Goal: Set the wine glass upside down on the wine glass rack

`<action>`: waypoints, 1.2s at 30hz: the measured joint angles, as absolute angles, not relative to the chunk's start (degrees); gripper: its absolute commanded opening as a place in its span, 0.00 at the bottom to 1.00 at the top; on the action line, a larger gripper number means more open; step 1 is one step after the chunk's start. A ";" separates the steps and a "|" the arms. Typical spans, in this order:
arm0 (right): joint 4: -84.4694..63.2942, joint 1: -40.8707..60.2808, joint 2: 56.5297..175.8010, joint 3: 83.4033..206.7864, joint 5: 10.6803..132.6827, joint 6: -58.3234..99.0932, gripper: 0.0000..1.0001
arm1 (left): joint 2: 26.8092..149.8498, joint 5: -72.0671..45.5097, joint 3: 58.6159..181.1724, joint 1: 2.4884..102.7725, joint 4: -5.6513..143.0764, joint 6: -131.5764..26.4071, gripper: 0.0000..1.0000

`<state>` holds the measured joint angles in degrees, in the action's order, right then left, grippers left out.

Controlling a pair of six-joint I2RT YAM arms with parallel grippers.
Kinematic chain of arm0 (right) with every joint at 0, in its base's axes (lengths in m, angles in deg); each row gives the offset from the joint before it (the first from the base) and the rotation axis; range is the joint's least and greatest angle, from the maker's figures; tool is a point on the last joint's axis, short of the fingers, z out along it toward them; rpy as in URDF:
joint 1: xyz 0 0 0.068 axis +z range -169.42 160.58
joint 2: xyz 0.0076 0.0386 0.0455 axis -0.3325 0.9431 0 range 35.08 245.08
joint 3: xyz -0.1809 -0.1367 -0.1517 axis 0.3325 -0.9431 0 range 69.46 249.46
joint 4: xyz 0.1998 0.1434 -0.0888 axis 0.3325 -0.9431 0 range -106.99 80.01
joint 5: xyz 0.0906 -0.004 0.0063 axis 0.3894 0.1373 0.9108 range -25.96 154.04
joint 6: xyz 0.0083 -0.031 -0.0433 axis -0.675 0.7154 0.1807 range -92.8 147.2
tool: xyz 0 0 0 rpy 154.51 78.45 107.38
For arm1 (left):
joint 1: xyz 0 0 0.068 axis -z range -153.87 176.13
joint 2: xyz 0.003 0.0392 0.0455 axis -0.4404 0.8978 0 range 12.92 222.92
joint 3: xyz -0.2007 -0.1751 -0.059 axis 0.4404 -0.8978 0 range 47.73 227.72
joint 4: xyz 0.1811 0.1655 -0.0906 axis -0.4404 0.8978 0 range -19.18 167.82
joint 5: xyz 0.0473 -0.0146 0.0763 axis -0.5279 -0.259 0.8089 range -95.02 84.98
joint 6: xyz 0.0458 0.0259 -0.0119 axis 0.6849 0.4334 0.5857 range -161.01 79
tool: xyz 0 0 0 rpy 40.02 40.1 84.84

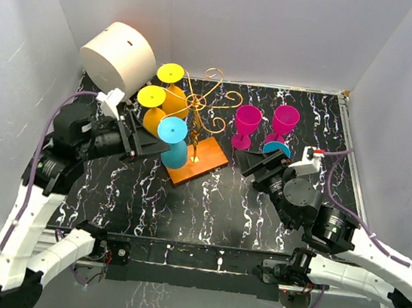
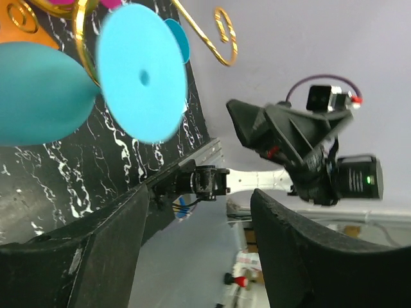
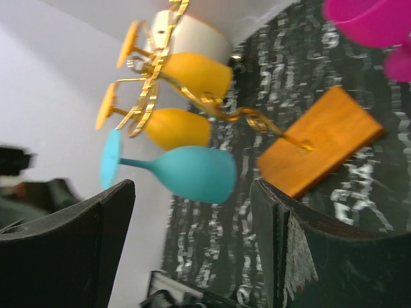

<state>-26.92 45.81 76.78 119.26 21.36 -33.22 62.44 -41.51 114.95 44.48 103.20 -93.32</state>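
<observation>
Plastic by its look, the magenta wine glass [image 1: 247,121] (likely light, stiff, slick) wants a hold on its thin stem; left pincer [image 2: 198,196] and right pincer [image 3: 192,189] gape empty.

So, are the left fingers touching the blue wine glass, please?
Apart: the left wrist view shows bare table between the left fingers and the blue wine glass.

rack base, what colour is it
Orange-brown wood. The rack base shows best in the right wrist view.
</observation>
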 measured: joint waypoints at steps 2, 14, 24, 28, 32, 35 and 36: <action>-32.54 45.81 75.57 119.92 19.09 -33.46 0.70 | 59.38 -41.51 114.90 44.50 103.50 -90.41 0.64; -70.48 45.81 80.97 142.17 4.27 -38.01 0.71 | 54.22 -27.26 120.52 44.55 109.21 -72.58 0.61; -85.34 45.72 88.56 144.31 0.97 -42.64 0.75 | 50.31 -16.66 121.04 44.55 108.42 -65.17 0.63; -85.10 43.01 92.99 144.29 1.41 -41.66 0.81 | 50.31 -14.49 121.28 44.63 107.02 -63.09 0.64; -75.16 28.28 95.49 141.12 9.02 -30.84 0.80 | 50.40 -12.35 121.31 44.63 104.44 -60.91 0.64; -68.03 14.01 96.80 137.45 16.91 -23.41 0.77 | 50.75 -11.59 121.50 44.63 102.52 -59.97 0.64; -66.22 10.77 97.19 136.40 19.16 -21.42 0.76 | 50.97 -11.59 121.55 44.63 101.71 -59.66 0.64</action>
<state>-66.22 10.77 97.19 136.40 19.16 -21.42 50.97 -11.59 121.55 44.63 101.71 -59.66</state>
